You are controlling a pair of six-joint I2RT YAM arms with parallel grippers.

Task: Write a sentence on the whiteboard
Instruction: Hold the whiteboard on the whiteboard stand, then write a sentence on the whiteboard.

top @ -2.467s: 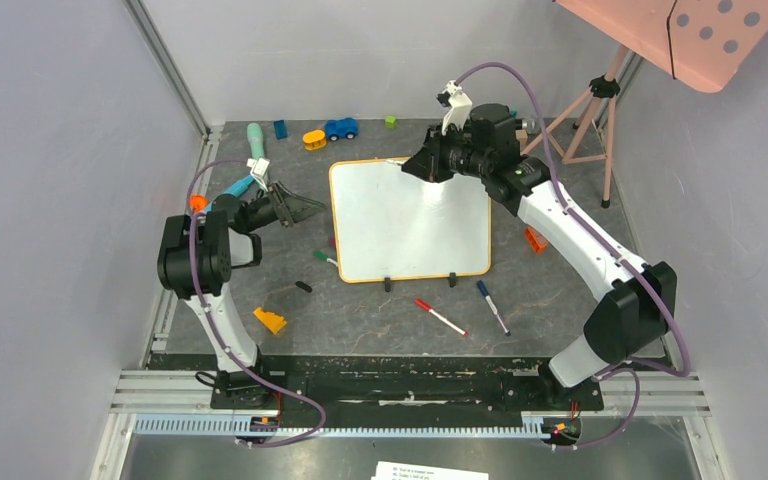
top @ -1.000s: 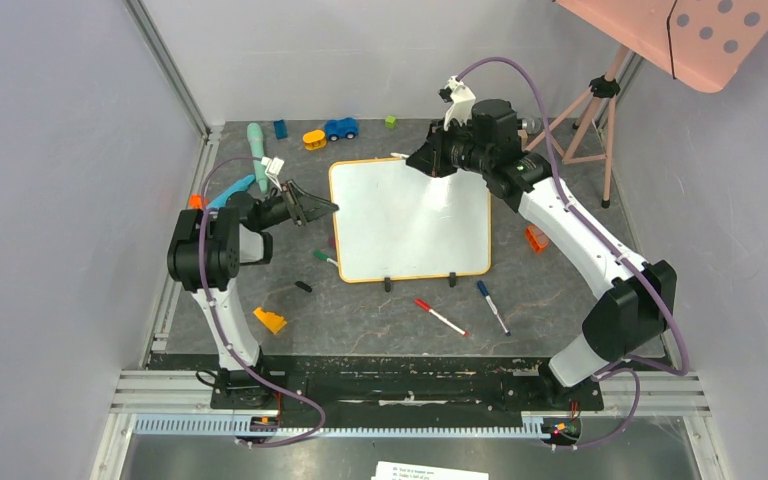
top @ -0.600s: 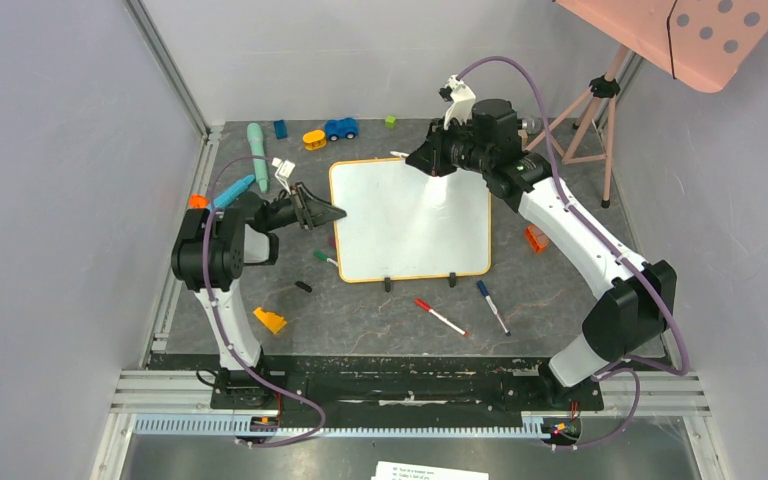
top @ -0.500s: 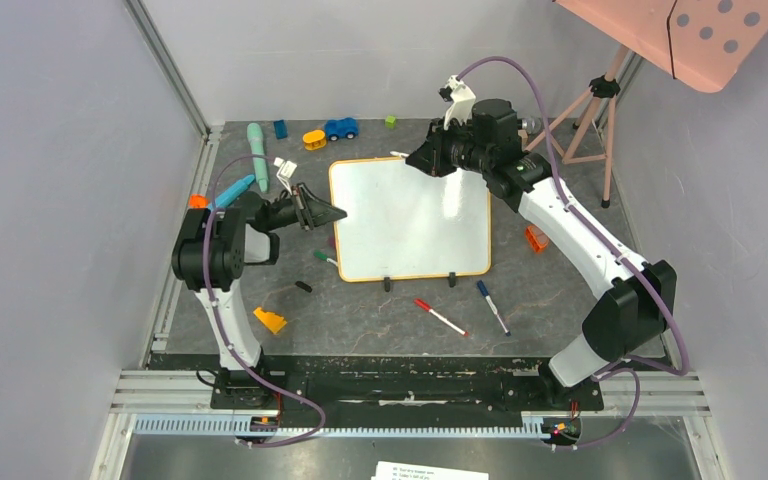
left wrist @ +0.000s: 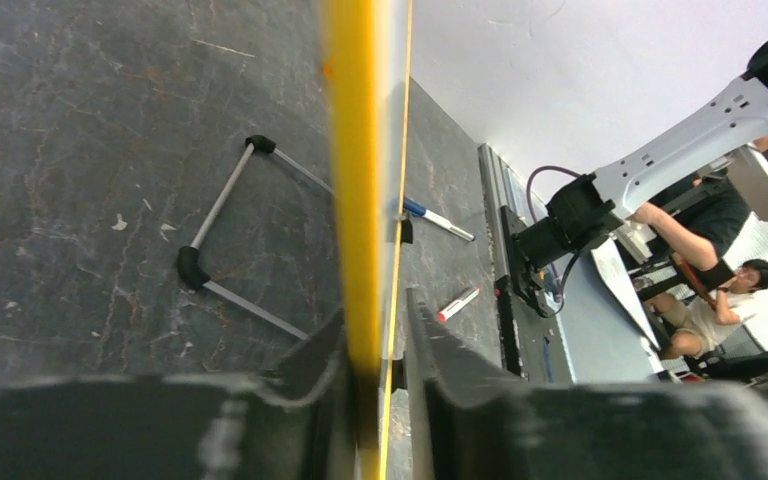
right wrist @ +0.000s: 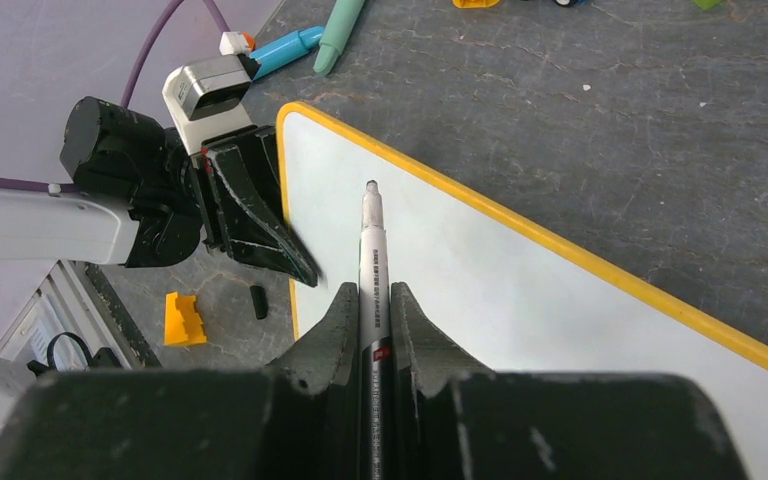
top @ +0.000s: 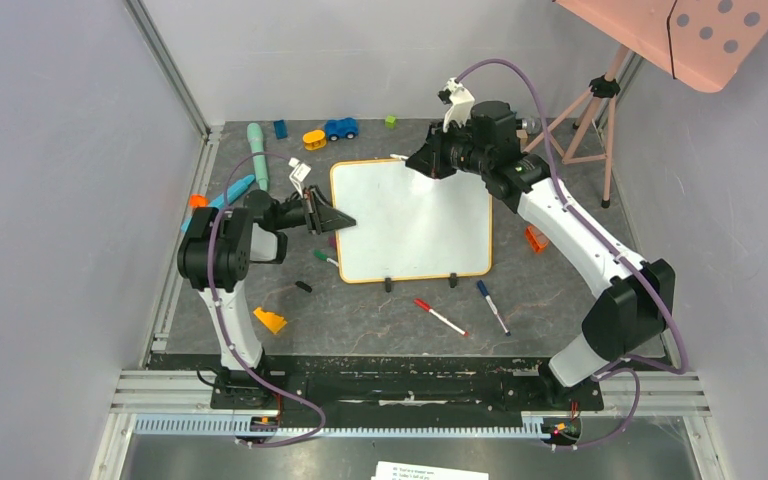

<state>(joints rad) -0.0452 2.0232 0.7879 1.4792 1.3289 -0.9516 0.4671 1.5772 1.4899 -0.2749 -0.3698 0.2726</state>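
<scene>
Whiteboard (left wrist: 355,150) seen edge-on, orange frame clamped between left gripper (left wrist: 372,335) fingers, wire stand (left wrist: 220,202) behind, blue marker (left wrist: 438,221), red marker (left wrist: 458,303), dark table (left wrist: 80,130).

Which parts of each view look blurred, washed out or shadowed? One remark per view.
Left wrist view: the whiteboard edge and the left fingers are soft, the wall washed out. Right wrist view: the marker tip is sharp, the right gripper blurred. Top view: even light, glare on the board.
</scene>
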